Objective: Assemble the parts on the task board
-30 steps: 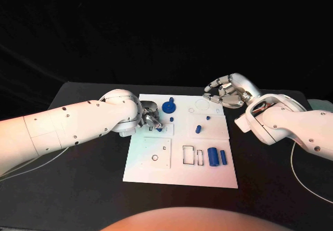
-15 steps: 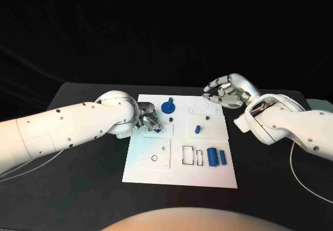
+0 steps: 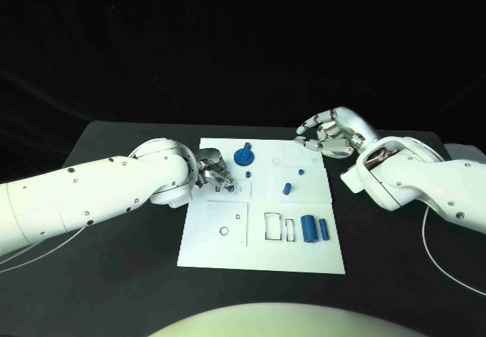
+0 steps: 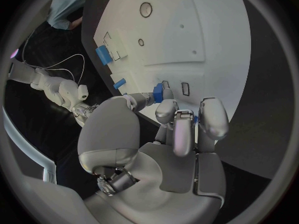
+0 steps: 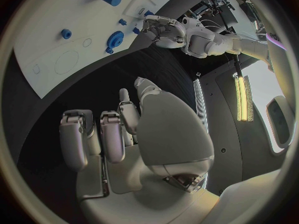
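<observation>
Nearest the robot, on the white task board (image 3: 218,253), two blue cylinders lie side by side at the near right: a thick one (image 3: 310,229) and a thin one (image 3: 324,227), just beside a pair of rectangular slots (image 3: 275,225). Both sit well apart from either robot hand. Mid-board, a small blue peg (image 3: 288,187) lies tilted on the right-hand square panel, with a smaller blue stud (image 3: 302,171) just beyond it. Left robot hand (image 3: 217,175) sits over the board's left edge, level with the peg; fingers drawn together on a small blue part (image 4: 158,92), thumb and fingertips (image 4: 168,109) pinching it just above the board surface. In the left wrist view the pinched piece hangs near two small rectangular slots; cannot tell whether it touches the board. Farther back, a blue gear-like disc (image 3: 244,156) with a small knob stands on the board, just beyond the left robot hand and apart from it. Right robot hand (image 3: 327,133) hovers above the table (image 3: 121,140) at the board's far right corner, fingers curled inward on nothing, touching no part.
</observation>
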### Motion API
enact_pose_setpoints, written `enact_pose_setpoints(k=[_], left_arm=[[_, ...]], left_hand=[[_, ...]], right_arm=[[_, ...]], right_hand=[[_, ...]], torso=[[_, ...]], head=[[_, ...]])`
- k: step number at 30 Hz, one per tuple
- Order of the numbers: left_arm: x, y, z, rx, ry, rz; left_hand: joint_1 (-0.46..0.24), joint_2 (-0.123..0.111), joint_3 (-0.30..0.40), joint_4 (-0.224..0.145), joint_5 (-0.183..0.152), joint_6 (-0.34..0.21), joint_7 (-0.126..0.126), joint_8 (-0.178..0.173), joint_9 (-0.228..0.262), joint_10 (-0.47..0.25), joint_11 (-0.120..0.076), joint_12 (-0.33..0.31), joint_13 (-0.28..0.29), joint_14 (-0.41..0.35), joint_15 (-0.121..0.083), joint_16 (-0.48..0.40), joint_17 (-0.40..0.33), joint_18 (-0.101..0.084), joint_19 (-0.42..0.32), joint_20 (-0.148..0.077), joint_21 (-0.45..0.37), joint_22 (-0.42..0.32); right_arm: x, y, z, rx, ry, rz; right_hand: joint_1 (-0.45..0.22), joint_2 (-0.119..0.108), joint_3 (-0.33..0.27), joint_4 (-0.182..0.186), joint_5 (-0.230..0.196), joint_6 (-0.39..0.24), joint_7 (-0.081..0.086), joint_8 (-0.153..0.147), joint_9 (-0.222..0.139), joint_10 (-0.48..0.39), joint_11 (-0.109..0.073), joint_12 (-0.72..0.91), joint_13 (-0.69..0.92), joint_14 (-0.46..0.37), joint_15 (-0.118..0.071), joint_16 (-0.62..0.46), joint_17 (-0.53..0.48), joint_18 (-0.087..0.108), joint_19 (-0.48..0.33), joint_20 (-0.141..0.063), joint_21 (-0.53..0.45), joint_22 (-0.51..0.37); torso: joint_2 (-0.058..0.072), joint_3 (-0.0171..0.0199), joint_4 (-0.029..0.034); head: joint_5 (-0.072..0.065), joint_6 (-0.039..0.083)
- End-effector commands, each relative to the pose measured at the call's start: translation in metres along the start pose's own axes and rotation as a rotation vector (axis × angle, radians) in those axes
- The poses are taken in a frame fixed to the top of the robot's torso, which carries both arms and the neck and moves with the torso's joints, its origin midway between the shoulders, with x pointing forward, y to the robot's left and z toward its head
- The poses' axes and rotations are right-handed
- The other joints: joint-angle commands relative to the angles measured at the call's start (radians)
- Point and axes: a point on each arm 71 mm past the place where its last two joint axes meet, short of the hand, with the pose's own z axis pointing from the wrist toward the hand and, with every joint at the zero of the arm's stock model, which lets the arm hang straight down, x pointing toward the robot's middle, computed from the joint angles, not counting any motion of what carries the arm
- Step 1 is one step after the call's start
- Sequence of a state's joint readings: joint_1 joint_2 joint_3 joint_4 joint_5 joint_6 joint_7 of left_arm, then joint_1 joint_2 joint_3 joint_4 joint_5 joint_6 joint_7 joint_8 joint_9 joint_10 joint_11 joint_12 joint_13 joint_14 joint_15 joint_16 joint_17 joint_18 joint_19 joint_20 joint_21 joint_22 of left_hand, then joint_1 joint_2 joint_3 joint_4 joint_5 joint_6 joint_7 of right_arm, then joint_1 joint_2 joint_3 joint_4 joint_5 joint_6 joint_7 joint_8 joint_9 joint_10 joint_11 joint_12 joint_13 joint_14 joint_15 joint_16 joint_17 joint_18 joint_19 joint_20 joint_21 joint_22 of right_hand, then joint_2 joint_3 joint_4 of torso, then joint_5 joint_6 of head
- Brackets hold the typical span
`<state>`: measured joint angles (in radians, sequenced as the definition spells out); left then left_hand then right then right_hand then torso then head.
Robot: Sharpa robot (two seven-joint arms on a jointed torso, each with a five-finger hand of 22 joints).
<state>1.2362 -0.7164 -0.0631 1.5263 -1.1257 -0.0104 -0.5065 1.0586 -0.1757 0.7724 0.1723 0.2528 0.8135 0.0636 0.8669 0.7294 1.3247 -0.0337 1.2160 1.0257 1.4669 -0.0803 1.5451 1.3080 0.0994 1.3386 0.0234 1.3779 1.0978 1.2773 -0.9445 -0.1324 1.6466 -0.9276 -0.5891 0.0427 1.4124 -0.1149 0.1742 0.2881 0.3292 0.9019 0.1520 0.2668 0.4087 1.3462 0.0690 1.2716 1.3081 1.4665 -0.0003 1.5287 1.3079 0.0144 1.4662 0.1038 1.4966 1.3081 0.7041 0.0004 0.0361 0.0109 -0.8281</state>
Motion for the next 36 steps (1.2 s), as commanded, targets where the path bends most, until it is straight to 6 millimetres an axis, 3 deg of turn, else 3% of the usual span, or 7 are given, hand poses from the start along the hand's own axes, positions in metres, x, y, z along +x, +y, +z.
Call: enact_pose_setpoints(k=[1, 15, 36], left_arm=[[-0.003, -0.003, -0.002, 0.039, -0.091, -0.041], [0.007, -0.001, 0.000, 0.043, -0.146, 0.049], [0.012, 0.004, 0.007, -0.007, -0.066, 0.121]], left_hand=[[0.005, 0.013, 0.172, -0.177, 0.005, 0.021, -0.024, 0.006, 0.001, 0.007, 0.000, 0.004, 0.000, 0.094, -0.008, 0.006, 0.223, -0.007, 0.007, 0.001, 0.006, 0.005], [0.007, 0.012, 0.173, -0.179, 0.004, 0.024, -0.025, 0.007, 0.001, 0.009, -0.001, 0.004, -0.002, 0.095, -0.010, 0.008, 0.227, -0.009, 0.013, -0.001, 0.011, 0.016], [0.006, 0.010, 0.174, -0.180, 0.002, 0.026, -0.026, 0.009, 0.001, 0.007, -0.002, -0.003, -0.014, 0.095, -0.011, 0.009, 0.229, -0.010, 0.016, -0.002, 0.014, 0.020]], right_arm=[[0.000, 0.000, -0.001, -0.010, 0.005, -0.006], [0.000, -0.002, -0.002, -0.005, 0.005, -0.007], [0.002, -0.002, -0.002, -0.005, 0.009, -0.005]], right_hand=[[-0.002, -0.004, 0.003, 0.001, 0.003, -0.006, -0.003, 0.003, 0.001, 0.000, -0.005, -0.001, 0.014, 0.082, -0.007, -0.003, 0.180, 0.007, 0.060, -0.005, -0.003, 0.212], [-0.002, -0.004, 0.003, 0.001, 0.003, -0.006, -0.003, 0.003, 0.001, 0.000, -0.005, -0.001, 0.014, 0.082, -0.007, -0.003, 0.180, 0.007, 0.060, -0.005, -0.003, 0.212], [-0.002, -0.004, 0.003, 0.001, 0.003, -0.006, -0.003, 0.003, 0.001, 0.000, -0.005, -0.001, 0.014, 0.082, -0.007, -0.003, 0.180, 0.007, 0.060, -0.005, -0.003, 0.212]], torso=[[0.000, 0.0013, -0.0002], [0.000, 0.0019, -0.0014], [0.001, 0.0020, -0.0010]], head=[[-0.001, -0.001], [0.003, -0.006], [0.001, -0.015]])
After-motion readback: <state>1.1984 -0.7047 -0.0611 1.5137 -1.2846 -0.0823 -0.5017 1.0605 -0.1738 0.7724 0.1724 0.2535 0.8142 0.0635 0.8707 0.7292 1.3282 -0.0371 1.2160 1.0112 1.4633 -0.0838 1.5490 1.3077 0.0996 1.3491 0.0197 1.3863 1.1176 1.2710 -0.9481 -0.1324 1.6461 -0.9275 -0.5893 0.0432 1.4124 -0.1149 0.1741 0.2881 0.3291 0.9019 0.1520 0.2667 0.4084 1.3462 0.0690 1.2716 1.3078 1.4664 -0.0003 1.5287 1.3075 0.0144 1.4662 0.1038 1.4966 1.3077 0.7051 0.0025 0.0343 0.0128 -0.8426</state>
